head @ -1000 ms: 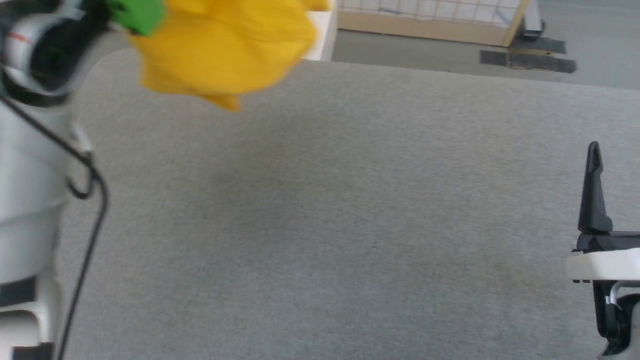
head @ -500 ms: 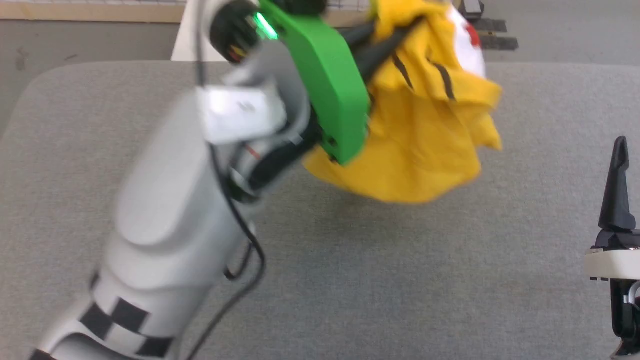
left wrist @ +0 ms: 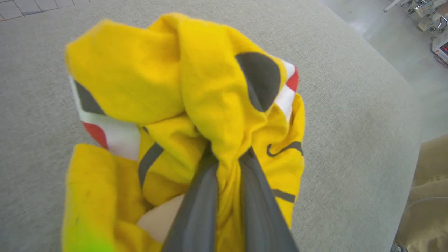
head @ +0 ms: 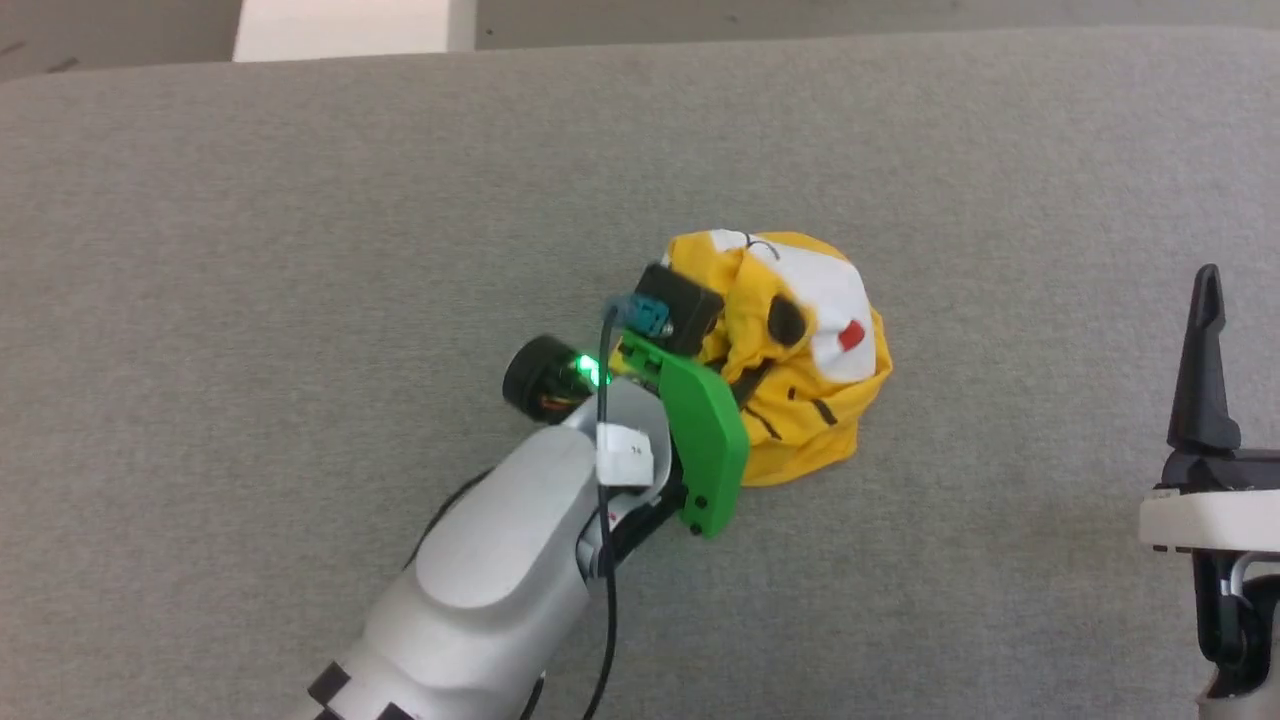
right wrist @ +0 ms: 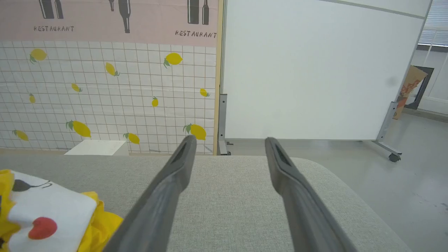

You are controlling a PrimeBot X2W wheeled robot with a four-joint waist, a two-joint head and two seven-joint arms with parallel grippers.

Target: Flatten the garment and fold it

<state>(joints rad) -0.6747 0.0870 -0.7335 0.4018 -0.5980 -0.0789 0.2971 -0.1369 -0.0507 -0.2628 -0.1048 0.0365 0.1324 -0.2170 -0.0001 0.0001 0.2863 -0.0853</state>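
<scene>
The garment (head: 800, 400), a mustard-yellow T-shirt with white patches, a red dot and black stripes, lies bunched in a heap at the middle of the grey table. My left gripper (head: 735, 385) reaches into it from the lower left, its green wrist plate beside the heap. In the left wrist view the garment (left wrist: 147, 80) is pinched between the two dark fingers (left wrist: 199, 206), so my left gripper (left wrist: 227, 157) is shut on the cloth. My right gripper (right wrist: 227, 141) stands open over the table's right side with nothing between its fingers; the garment (right wrist: 52, 210) shows at that view's lower left.
The grey padded table (head: 300, 250) spreads around the heap on all sides. A white box (head: 340, 28) stands beyond the far edge. In the right wrist view a lemon-print tiled panel (right wrist: 105, 87) and a white board on castors (right wrist: 315, 70) stand behind the table.
The head camera has shifted. My left arm has brought the garment down from the air onto the table, where it now rests as a heap. The right gripper has shifted slightly.
</scene>
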